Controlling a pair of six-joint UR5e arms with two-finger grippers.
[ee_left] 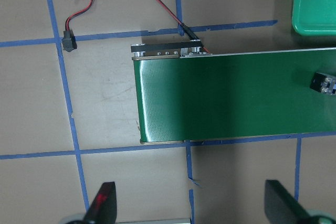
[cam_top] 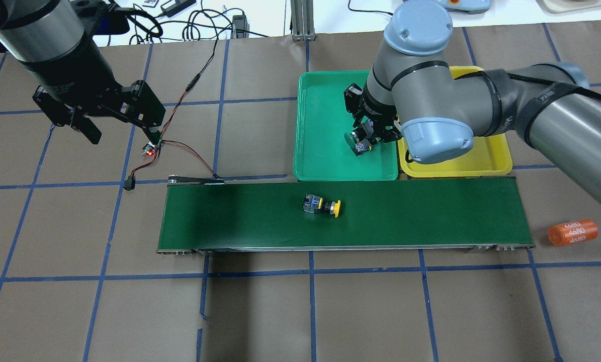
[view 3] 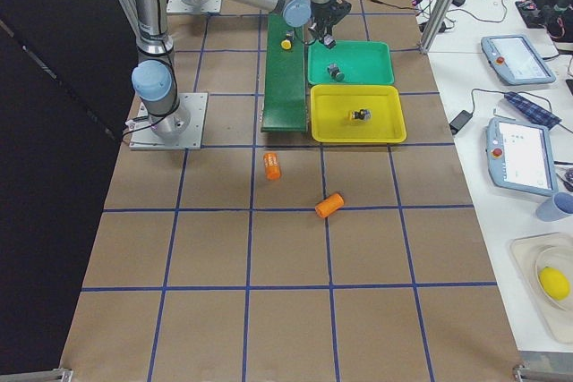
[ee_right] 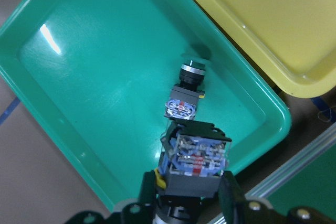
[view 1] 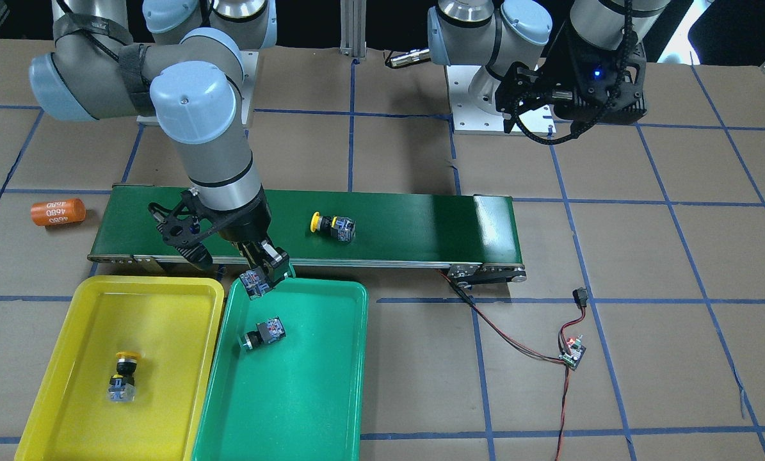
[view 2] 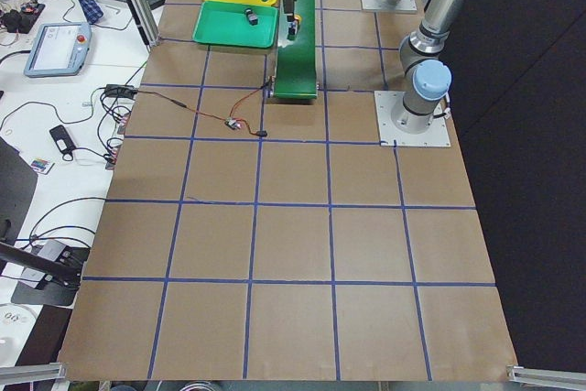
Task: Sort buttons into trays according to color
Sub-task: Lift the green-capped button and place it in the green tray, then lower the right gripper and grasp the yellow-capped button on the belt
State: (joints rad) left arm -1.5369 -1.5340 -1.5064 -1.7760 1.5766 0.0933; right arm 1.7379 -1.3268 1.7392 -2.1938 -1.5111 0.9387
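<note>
My right wrist camera shows the right gripper (ee_right: 188,192) clamped on a held button (ee_right: 195,157), though only its contact block. The overhead view adds its green cap. It hangs over the teal-green tray (view 1: 305,384), at the corner nearest the conveyor belt (view 1: 420,224), near a loose green button (view 1: 264,333). One yellow button (view 1: 332,226) lies on the belt. The left gripper (ee_left: 191,205) is spread wide and empty, off the belt's end.

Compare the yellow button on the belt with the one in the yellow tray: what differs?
Place: the belt button lies on the conveyor belt, unsorted; the tray button lies inside the yellow tray, sorted.
Pose: the belt button points its cap along the belt, toward the robot's right; the tray button points its cap at the belt.
Shared: yellow cap, black body, neither gripped.
</note>
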